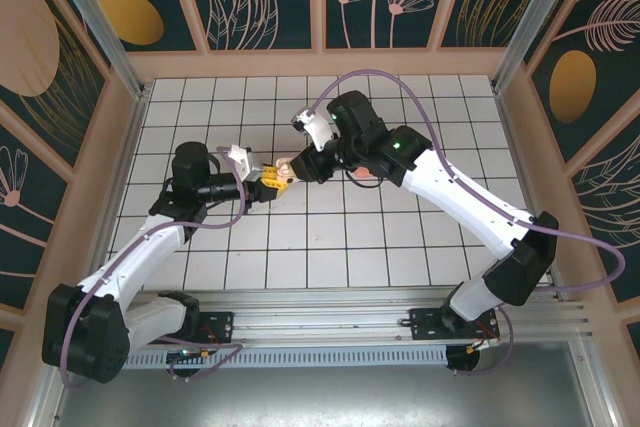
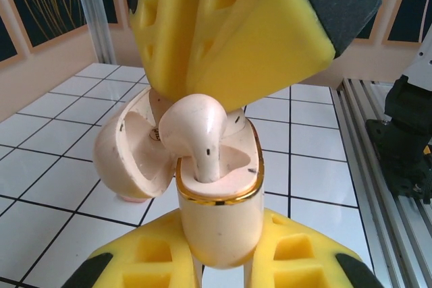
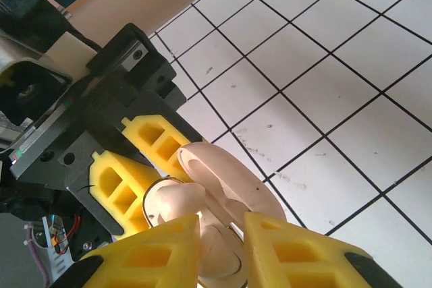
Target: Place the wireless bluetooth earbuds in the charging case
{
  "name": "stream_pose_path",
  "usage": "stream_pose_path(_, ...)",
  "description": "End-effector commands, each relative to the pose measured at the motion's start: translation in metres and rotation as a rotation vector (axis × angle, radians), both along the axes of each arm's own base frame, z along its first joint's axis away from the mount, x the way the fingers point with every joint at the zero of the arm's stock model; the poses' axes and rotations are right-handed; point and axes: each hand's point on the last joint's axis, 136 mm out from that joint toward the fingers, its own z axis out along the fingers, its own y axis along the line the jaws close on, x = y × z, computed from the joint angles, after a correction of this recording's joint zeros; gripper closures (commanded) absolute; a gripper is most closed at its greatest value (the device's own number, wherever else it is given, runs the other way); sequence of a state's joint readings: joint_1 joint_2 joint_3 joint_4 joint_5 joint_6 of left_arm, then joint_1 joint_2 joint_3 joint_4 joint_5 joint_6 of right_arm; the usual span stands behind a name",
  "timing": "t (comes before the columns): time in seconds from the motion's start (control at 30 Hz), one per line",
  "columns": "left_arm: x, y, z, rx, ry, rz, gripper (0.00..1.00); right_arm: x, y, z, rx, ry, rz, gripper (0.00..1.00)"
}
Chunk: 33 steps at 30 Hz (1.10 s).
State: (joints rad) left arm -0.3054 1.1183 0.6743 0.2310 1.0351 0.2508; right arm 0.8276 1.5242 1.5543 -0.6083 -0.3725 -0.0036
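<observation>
Centrally, above the tiled worktop (image 1: 330, 247), the two arms are meeting with their jaws almost nose to nose. The left jaws are clenching the lower body of the cream charging case (image 2: 219, 224), holding it upright and clear of the tiles, with its hinged lid (image 2: 125, 156) hanging open to one side. The right jaws are hovering part open just above the rounded head of one cream earbud (image 2: 194, 125). Its stem is standing in the socket inside the gold rim (image 2: 219, 197), while the head is sitting proud of that rim, so the bud is judged to be partly seated rather than home. The earbud is looking light, stiff and glossy, and is therefore likely to be slippery. It is best taken across the flanks of the head, leaving the stem free to enter its socket. The case is looking like an equally smooth, hard shell, best gripped across the body below the rim and away from the hinge, so that the lid is not being strained. Pressing off the socket's axis is risking a tilt of the case within its grip, or the bud squirting out sideways.
</observation>
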Motion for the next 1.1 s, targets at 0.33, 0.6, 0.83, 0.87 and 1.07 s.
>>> stream_pose_path(0.33, -0.001, 0.0, 0.016, 0.002, -0.092, 0.001, 0.95, -0.015, -0.006, 0.031, 0.124, -0.009, 0.036, 0.7)
stream_pose_path(0.6, 0.001, 0.001, 0.011, 0.027, -0.115, 0.012, 0.95, -0.013, 0.001, 0.044, 0.156, 0.019, 0.04, 0.72)
stream_pose_path(0.83, -0.001, 0.002, 0.012, 0.028, -0.119, 0.014, 0.95, -0.007, 0.016, 0.039, 0.142, 0.051, 0.067, 0.75)
stream_pose_path(0.87, -0.001, 0.001, 0.012, 0.027, -0.118, 0.013, 0.95, -0.007, 0.018, 0.039, 0.143, 0.05, 0.07, 0.76)
stream_pose_path(1.07, -0.001, 0.001, 0.011, 0.024, -0.114, 0.005, 0.95, -0.005, 0.023, 0.033, 0.133, 0.071, 0.079, 0.76)
